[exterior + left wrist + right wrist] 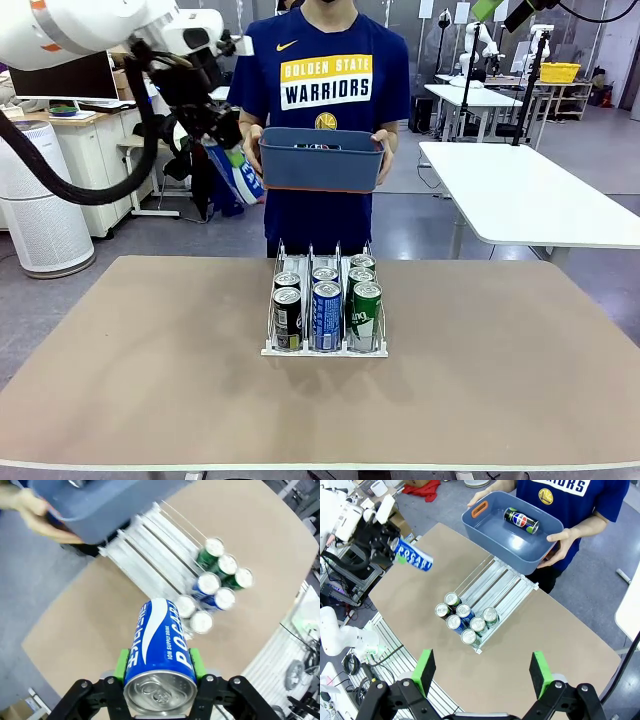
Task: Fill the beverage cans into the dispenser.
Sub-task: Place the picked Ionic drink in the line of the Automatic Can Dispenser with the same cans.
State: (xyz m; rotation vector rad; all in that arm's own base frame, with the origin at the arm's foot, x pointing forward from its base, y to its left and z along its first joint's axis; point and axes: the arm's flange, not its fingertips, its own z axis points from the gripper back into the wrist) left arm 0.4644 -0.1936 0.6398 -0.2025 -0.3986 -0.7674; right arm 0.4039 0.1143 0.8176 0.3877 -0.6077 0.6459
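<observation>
- Front view: a blue can [242, 178] is held tilted in the left gripper [225, 155]. It is raised high at picture left, well above the tabletop [150, 350] and just beside a bin [320, 165].
- In the left wrist view, the left gripper [159, 662] is seen closed on the body of the blue can [159, 645]. The can is clamped between the green pads [121, 664], with its silver top turned toward the camera and white "POCARI" lettering on its side.
- The dispenser [310, 256] is set at the middle of the tabletop.
- Seven cans [327, 315] are stood upright at its near end: two dark in the left lane, two blue in the middle lane and three green in the right lane. The far parts of the lanes are left bare.
- In the right wrist view, the right gripper [483, 672] is spread wide with nothing between its pads. It is held high over the tabletop [560, 630], with the dispenser [500, 582] seen below.
- The blue-grey bin [490, 527] is held in both hands [562, 547] by a person [325, 80] at the far side of the tabletop.
- One dark can [521, 520] is seen lying on its side inside the bin.
</observation>
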